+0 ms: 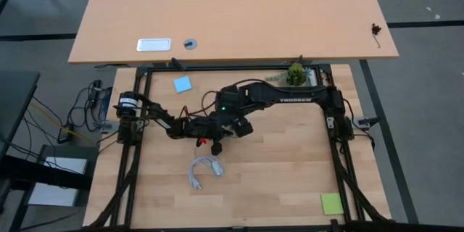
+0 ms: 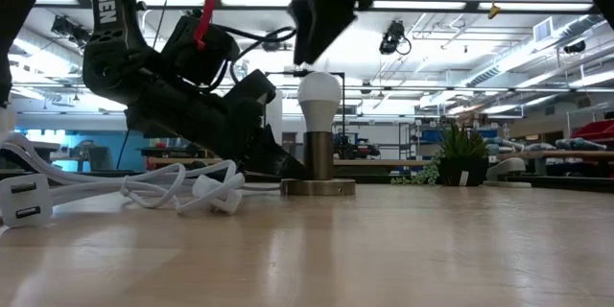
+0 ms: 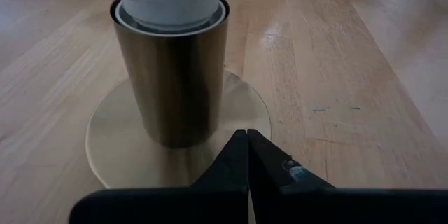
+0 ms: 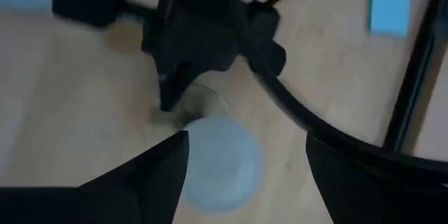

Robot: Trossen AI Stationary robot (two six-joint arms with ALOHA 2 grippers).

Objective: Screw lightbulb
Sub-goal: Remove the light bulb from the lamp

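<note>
Lightbulb (image 2: 319,93) stands upright in its brass socket (image 2: 318,158), so seating looks mostly done; final tightening may remain. Left pincer (image 3: 246,140), pressed together, pins the socket's base plate on the desk (image 2: 403,240). Right pincer (image 4: 241,157), spread, hovers directly above the white frosted bulb.

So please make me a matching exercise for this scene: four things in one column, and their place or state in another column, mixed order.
Things:
1. lightbulb
2. left gripper
3. right gripper
4. white cord

Place or state:
a. open, above the bulb
b. lying loose on the table
c. standing upright in the brass socket
d. shut, tips on the socket's base plate

Pairs: 1-c, 2-d, 3-a, 4-b
</note>
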